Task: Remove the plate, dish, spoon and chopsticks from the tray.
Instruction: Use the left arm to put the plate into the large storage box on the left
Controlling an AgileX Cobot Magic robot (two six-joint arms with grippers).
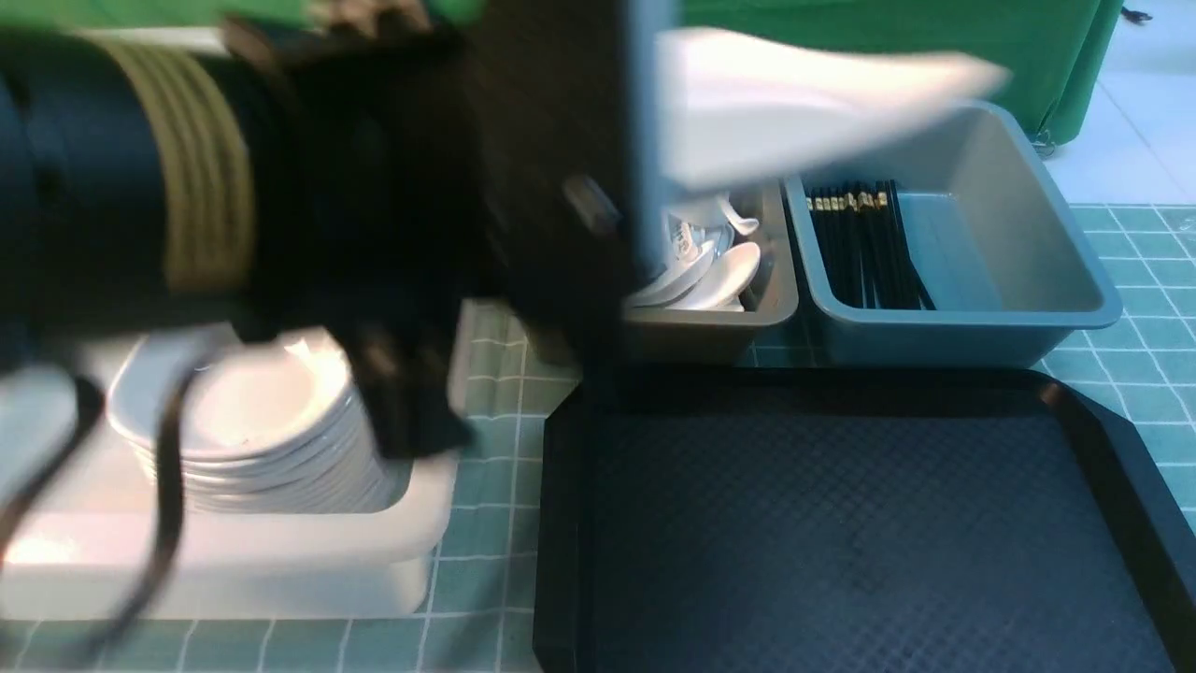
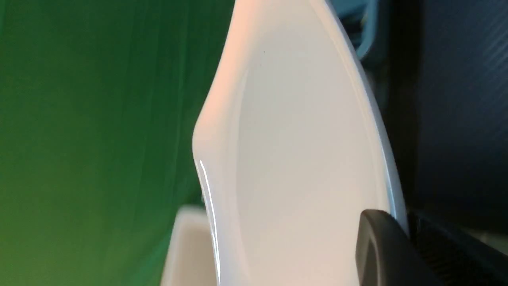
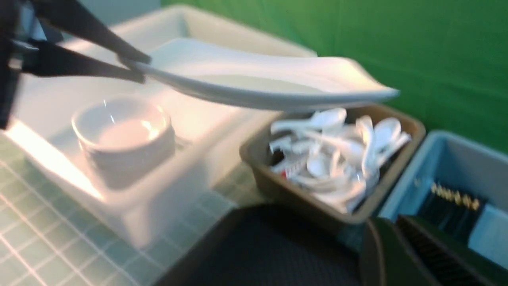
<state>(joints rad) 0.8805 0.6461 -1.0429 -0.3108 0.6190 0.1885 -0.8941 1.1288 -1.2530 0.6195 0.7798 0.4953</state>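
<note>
The left gripper (image 3: 137,67) is pinching one edge of the plate (image 1: 794,103), its fingers (image 2: 381,246) clamping the rim from above and below. The plate is hanging in the air in the upper middle of the front view, tilting slightly, above the brown-grey tub (image 1: 738,327) that is holding the spoons (image 1: 719,271). The left arm is filling the upper left of that view as a dark blur. The tray (image 1: 841,523) is lying bare in the lower right. At the lower left, a stack of dishes (image 1: 252,411) is sitting inside the white tub (image 1: 280,570). At the upper right, the chopsticks (image 1: 864,243) are lying in the blue-grey tub (image 1: 1028,252). The right gripper (image 3: 393,238), showing only in its own wrist view, is hovering in the air, its fingers nearly pressing together with nothing between them
</note>
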